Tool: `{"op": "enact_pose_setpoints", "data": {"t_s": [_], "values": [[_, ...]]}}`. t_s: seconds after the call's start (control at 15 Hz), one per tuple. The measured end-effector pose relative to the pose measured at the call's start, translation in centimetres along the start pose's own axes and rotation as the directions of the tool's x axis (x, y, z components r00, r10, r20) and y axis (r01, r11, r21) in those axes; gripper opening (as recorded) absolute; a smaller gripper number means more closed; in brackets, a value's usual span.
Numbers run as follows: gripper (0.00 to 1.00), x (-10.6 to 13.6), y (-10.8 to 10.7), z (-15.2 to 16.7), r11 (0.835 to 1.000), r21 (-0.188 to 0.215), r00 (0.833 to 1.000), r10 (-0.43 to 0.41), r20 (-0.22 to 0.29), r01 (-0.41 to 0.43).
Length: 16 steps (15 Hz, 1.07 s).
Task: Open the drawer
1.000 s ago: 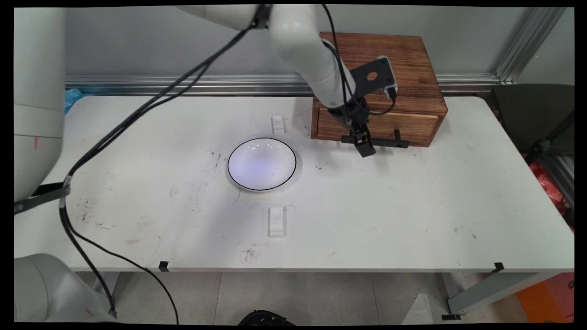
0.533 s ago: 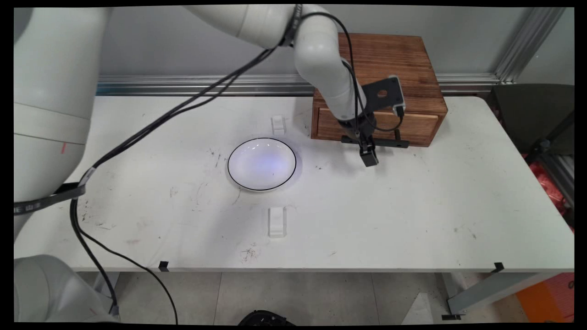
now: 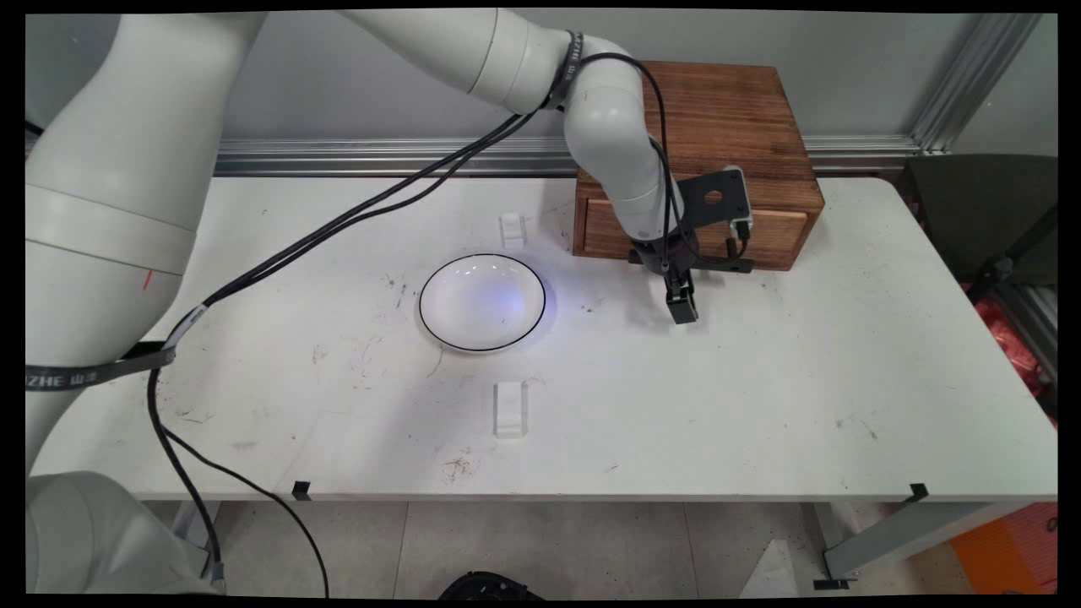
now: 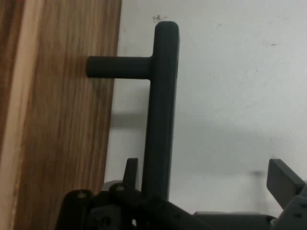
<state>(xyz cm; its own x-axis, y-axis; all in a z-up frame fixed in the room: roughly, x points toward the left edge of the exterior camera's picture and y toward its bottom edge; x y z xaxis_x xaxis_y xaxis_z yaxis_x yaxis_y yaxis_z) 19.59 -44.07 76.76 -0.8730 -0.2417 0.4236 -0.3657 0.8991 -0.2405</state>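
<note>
A brown wooden box stands at the table's back right, its single drawer shut. Across the drawer front runs a black bar handle. My gripper hangs just in front of the handle's left part, pointing down at the table. In the hand view the handle rises between my fingers, close to the left finger, while the right finger stands far off. The gripper is open and holds nothing. The wooden drawer front fills that view's left side.
A white bowl with a black rim sits left of the gripper, mid-table. Two small white blocks lie on the table, one behind the bowl and one in front of it. Black cables hang from the arm.
The gripper has moved slightly right and lower, toward the table's near side, ending just in front of the drawer handle. The drawer stays shut.
</note>
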Motion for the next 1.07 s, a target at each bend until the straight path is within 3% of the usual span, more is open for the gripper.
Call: {"op": "enact_pose_setpoints", "data": {"t_s": [0.4,1.07], "values": [[1.0,-0.1,1.9,-0.1,0.999,-0.042,1.0,0.007,0.016,-0.007],[1.0,-0.9,7.5,-2.7,0.988,-0.153,0.999,0.004,0.05,0.003]]}}
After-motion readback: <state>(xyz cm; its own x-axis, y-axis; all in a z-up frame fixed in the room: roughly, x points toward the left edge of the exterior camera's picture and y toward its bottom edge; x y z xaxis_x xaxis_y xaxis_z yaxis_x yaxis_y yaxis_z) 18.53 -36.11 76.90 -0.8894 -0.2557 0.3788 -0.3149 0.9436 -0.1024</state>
